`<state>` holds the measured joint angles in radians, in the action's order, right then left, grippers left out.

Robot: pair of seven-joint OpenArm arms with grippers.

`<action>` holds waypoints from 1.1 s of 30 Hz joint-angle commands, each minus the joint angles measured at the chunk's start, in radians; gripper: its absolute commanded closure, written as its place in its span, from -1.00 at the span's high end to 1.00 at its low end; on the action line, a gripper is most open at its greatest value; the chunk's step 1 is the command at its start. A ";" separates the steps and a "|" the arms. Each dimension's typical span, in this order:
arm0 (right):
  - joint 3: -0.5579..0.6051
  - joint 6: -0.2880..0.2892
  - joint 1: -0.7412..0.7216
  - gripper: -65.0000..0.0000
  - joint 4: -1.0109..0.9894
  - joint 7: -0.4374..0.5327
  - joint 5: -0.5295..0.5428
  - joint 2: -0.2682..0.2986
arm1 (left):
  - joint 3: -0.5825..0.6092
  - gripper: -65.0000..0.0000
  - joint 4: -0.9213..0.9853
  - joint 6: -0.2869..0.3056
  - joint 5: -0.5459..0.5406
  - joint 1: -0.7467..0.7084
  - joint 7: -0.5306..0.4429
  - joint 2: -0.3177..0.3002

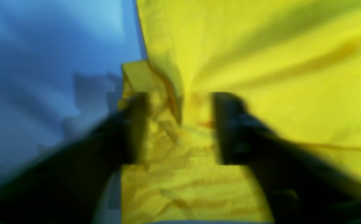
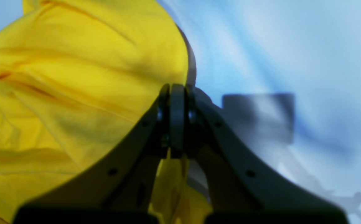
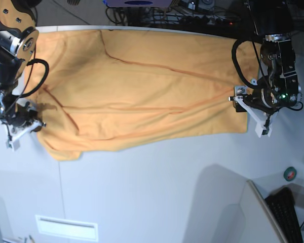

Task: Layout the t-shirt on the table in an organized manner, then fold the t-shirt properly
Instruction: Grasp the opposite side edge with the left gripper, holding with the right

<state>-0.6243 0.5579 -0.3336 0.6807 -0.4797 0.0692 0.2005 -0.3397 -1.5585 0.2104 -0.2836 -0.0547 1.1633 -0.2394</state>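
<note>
The orange-yellow t-shirt [image 3: 142, 86] lies spread lengthwise across the far half of the white table [image 3: 152, 187], with creases and a folded lip along its near edge. At its right end my left gripper [image 3: 241, 104] is low over the hem. In the blurred left wrist view that gripper [image 1: 180, 124] is open, its fingers [image 1: 227, 127] apart over wrinkled t-shirt cloth [image 1: 261, 62]. At the shirt's left end my right gripper [image 3: 33, 124] is down at the corner. In the right wrist view this gripper [image 2: 177, 118] is shut on a pinch of t-shirt [image 2: 74, 77].
A black keyboard [image 3: 283, 212] and a green tape roll [image 3: 291, 173] lie off the table's right side. Cables and equipment [image 3: 192, 10] run behind the far edge. A white label strip [image 3: 66, 228] sits near the front left. Bare tabletop [image 2: 277, 46] lies beside the shirt.
</note>
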 commanded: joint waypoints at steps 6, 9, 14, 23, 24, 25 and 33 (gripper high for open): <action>-0.001 0.004 -0.026 -1.00 0.017 0.017 0.011 0.018 | -0.172 0.56 -0.067 0.002 0.007 0.032 -0.009 0.008; -0.001 0.004 -0.029 -1.00 0.017 0.017 0.011 0.020 | -0.174 0.56 0.094 0.005 0.007 0.137 -0.015 -0.005; -0.001 0.004 -0.031 -1.00 0.017 0.017 0.011 0.018 | -0.128 0.56 0.511 0.077 0.008 0.338 -0.133 -0.079; -0.001 0.004 -0.028 -1.00 0.017 0.017 0.011 0.023 | -0.065 0.56 0.783 0.088 0.008 0.445 -0.306 -0.104; -0.001 0.004 -0.028 -1.00 0.017 0.017 0.011 0.023 | -0.065 0.56 0.783 0.088 0.008 0.448 -0.306 -0.104; -0.001 0.004 -0.028 -1.00 0.017 0.017 0.011 0.023 | -0.065 0.56 0.783 0.088 0.008 0.450 -0.306 -0.102; -0.001 0.004 -0.031 -1.00 0.017 0.017 0.011 0.018 | -0.063 0.56 0.791 0.088 0.008 0.476 -0.311 -0.081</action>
<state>-0.6243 0.5579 -0.3378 0.6807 -0.4789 0.0704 0.2024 -0.4038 -0.7525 0.2924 -0.2661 0.3946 0.8635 -0.3050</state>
